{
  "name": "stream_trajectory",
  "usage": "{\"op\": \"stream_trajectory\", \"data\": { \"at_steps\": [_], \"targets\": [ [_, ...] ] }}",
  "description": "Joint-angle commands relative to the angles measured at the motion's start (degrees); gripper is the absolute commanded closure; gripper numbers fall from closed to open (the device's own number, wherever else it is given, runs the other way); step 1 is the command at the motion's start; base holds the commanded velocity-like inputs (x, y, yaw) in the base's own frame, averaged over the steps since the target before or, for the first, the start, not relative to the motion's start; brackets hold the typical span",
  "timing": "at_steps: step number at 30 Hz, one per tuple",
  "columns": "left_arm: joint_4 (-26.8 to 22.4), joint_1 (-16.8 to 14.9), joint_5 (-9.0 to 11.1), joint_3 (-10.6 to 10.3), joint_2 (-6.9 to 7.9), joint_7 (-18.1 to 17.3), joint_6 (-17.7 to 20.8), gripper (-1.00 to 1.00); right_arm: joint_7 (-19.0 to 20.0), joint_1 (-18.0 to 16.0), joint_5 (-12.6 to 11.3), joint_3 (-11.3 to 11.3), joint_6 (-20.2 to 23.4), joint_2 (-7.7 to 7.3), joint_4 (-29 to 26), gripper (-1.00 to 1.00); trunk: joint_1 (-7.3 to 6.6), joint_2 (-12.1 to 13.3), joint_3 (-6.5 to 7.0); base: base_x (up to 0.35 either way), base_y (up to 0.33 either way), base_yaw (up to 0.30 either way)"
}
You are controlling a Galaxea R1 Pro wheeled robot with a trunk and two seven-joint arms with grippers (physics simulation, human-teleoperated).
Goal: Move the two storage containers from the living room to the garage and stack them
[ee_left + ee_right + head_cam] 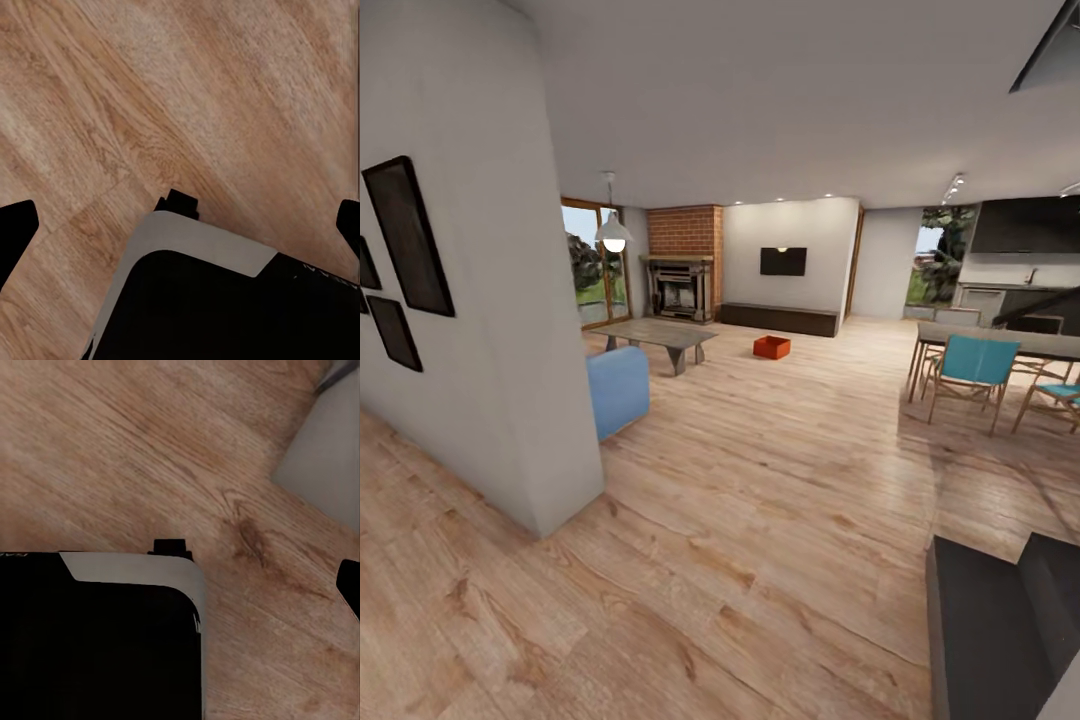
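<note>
Storage container (771, 347) far ahead, pincer (180, 225) well apart

1 orange-red storage container (771, 347), 1 coffee table (656, 336), 1 wall TV (783, 261), 1 fireplace (680, 288), 1 pendant lamp (613, 232)

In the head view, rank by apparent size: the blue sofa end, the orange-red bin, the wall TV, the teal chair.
Largest to smallest as seen:
1. teal chair
2. blue sofa end, close to the chair; nearer the camera
3. wall TV
4. orange-red bin, close to the TV
</note>
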Motion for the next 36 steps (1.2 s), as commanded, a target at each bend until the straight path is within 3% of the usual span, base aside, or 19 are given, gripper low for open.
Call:
{"op": "stream_trajectory", "data": {
  "at_steps": [1, 36],
  "targets": [
    [0.02, -0.04, 0.25, -0.06, -0.01, 0.09, -0.15, -1.0, -0.01, -0.08, -0.34, 0.39, -0.33, 0.0, 0.17, -1.0, 0.04, -0.04, -0.07, 0.322, 0.0, 0.0],
    [0.02, -0.04, 0.18, -0.06, -0.26, 0.1, 0.1, -1.0, -0.01, -0.08, -0.34, 0.37, -0.18, 0.06, 0.16, -1.0, 0.04, -0.04, -0.07, 0.322, 0.0, 0.0]
  ]
}}
